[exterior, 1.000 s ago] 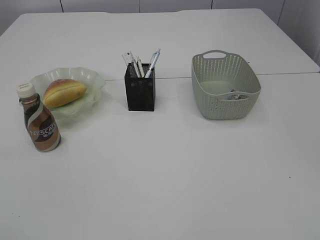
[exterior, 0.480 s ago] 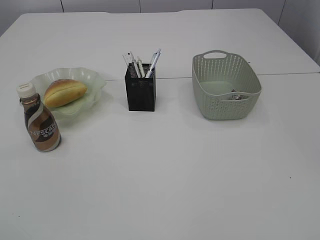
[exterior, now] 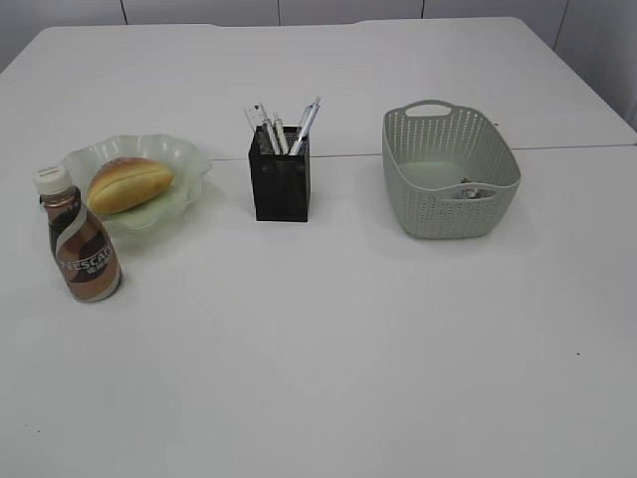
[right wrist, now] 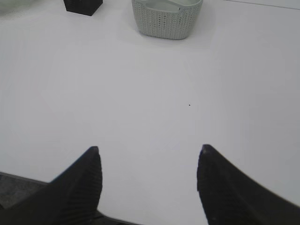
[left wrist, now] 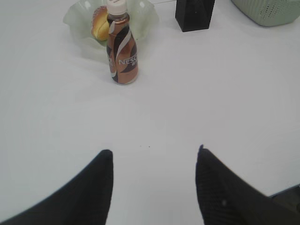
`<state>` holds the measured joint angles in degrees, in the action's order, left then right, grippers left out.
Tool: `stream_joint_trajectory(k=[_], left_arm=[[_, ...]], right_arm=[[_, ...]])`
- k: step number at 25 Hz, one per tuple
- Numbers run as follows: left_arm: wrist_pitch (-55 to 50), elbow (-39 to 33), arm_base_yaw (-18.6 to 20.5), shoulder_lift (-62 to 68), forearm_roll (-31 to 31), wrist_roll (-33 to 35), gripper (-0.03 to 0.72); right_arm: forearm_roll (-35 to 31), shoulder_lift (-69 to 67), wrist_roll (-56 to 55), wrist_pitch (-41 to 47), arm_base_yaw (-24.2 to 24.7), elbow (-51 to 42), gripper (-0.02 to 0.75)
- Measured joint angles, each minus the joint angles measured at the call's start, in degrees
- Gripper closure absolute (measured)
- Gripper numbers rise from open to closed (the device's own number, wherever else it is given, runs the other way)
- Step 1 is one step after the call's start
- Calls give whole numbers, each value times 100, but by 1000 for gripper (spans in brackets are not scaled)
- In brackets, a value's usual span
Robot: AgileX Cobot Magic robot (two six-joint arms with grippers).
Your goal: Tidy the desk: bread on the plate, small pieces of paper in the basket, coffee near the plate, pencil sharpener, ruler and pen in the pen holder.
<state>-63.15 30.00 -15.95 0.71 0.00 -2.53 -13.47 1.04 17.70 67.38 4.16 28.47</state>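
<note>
The bread lies on the pale green plate at the left. The brown coffee bottle stands upright just in front of the plate; it also shows in the left wrist view. The black pen holder holds a pen and other white items. Small bits of paper lie in the green basket. My left gripper is open and empty above bare table near the front. My right gripper is open and empty too. Neither gripper shows in the exterior view.
The white table has a seam running across behind the pen holder. The basket and pen holder stand at the top of the right wrist view. The table's front edge shows at the bottom left there.
</note>
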Motion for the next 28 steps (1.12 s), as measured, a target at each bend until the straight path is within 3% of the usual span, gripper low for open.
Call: stream_joint_trajectory(k=[13, 20, 28], left_arm=[[0, 0, 23, 0, 0, 0, 285], [0, 0, 443, 0, 0, 0, 300], [0, 0, 476, 0, 0, 0, 305]], right_arm=[[0, 0, 0, 0, 0, 0, 267], [0, 0, 0, 0, 0, 0, 267], [0, 0, 0, 0, 0, 0, 267]])
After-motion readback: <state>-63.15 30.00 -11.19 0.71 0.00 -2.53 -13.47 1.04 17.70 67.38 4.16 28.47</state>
